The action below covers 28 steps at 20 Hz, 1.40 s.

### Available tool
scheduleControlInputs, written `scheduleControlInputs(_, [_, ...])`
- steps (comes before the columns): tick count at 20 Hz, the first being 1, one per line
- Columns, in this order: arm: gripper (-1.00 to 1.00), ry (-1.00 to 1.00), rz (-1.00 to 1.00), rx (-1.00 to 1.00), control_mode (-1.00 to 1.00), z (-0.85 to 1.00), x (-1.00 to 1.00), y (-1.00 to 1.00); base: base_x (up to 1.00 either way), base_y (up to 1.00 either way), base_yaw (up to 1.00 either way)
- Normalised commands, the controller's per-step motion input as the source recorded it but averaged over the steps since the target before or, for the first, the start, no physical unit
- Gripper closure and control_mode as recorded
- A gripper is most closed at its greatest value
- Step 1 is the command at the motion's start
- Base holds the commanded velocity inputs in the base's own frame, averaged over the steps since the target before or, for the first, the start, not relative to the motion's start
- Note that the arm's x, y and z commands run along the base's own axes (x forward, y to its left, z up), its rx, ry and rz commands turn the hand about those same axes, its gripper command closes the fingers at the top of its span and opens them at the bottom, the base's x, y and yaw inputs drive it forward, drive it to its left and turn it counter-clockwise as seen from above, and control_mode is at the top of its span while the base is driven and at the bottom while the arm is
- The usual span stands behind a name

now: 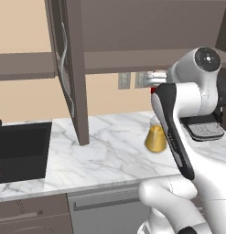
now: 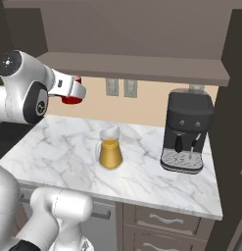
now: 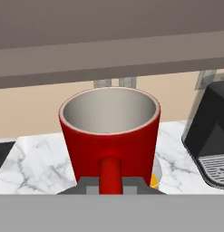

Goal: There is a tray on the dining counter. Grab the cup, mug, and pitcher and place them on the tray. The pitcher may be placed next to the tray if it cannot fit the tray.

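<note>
1. The gripper [image 3: 111, 185] holds the mug [image 3: 109, 136] by its handle: in the hand view the two dark fingers are clamped on the red handle, one on each side of it.
2. The mug is upright, with its white inside open to the top. In the right base view the mug [image 2: 71, 98] hangs in the air at the end of the arm, toward the front of the marble worktop [image 2: 142, 162] and out in front of the wall shelf [image 2: 142, 66].
3. The pitcher [image 2: 110, 148] stands upright on the worktop, about in the middle between its front edge and its back edge. It has amber liquid in the wide lower part and a clear narrow top.
4. In the left base view the pitcher [image 1: 155, 135] is partly hidden behind the arm, and the mug [image 1: 153, 90] shows as a small red piece above it.
5. The mug and the pitcher are apart; the mug is higher and farther from the wall.
6. A black coffee machine [image 2: 185, 131] stands near the right edge of the worktop, well apart from the pitcher.
7. A black sink [image 1: 20, 151] is set in the left end of the worktop.
8. Two wall outlets [image 2: 120, 87] are on the beige wall behind the pitcher.
</note>
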Motion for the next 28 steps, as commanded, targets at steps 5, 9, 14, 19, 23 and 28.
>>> scheduleControlInputs(5, [1.00, 0.02, 0.00, 0.00, -1.00, -0.05, -0.07, -0.22, 0.00, 0.00, 0.00])
scheduleControlInputs(9, [1.00, 0.00, 0.00, 0.00, 1.00, 0.00, 0.00, -0.08, -0.08, -0.08, 0.00])
scheduleControlInputs(14, [1.00, 0.00, 0.00, 0.00, 1.00, 0.00, 0.00, 0.00, -0.71, -0.28, 0.00])
scheduleControlInputs(19, [1.00, 0.00, 0.00, 0.00, 1.00, 0.00, 0.00, 0.00, -1.00, -0.34, 0.08])
scheduleControlInputs(23, [1.00, 0.00, 0.00, 0.00, 1.00, 0.00, 0.00, 0.00, -1.00, -0.42, 0.25])
scheduleControlInputs(28, [1.00, 0.00, 0.00, 0.00, 1.00, 0.00, 0.00, 0.00, -0.74, -0.09, 0.66])
